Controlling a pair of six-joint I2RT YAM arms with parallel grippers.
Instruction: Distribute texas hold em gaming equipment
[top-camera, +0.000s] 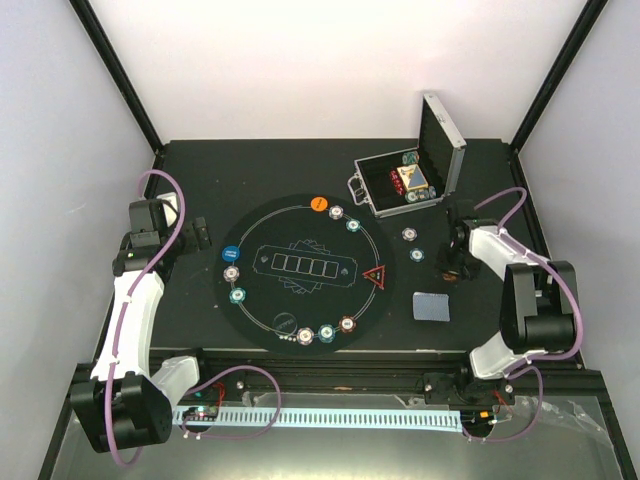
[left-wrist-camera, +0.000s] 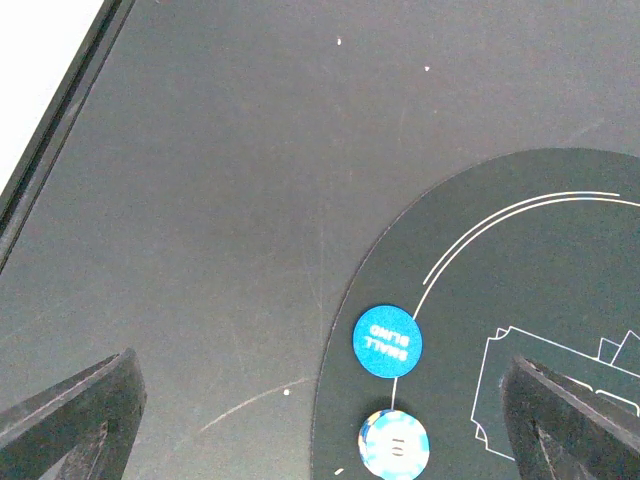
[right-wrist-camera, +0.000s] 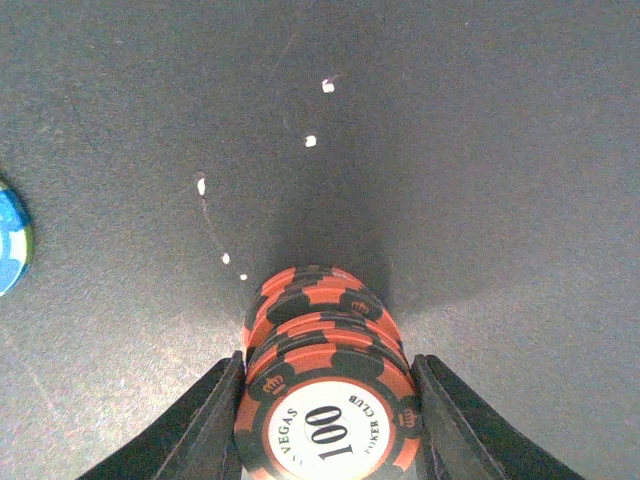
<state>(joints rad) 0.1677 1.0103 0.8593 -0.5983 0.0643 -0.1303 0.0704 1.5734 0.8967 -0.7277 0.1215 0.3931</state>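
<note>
Right pincer (right-wrist-camera: 327, 425) is clamped on a stack of red-orange round poker chips (right-wrist-camera: 322, 330) marked 100, low over the black tabletop (right-wrist-camera: 480, 150), at 3 o'clock off the big round black mat (top-camera: 265, 300). A grey-blue playing card (top-camera: 432, 305) is seen at the pincer's 7 o'clock. Left pincer (left-wrist-camera: 320, 365) is held wide open, nothing gripped. A blue round SMALL BLIND disc (left-wrist-camera: 387, 341) is located at the mat's 9 o'clock rim.

The chip stack (right-wrist-camera: 325, 400) is orange-red with black edge blocks bearing small crowns, and its white centre shows a black 100. The blue disc (left-wrist-camera: 387, 341) carries white lettering. The round mat (left-wrist-camera: 520, 280) is black with thin white lines, on a matte black worktop (left-wrist-camera: 220, 200). Also in view are an orange disc (top-camera: 319, 203), a red triangle marker (top-camera: 376, 277), a grey-blue card (top-camera: 432, 306) and a silver case (top-camera: 452, 145) lined red.
</note>
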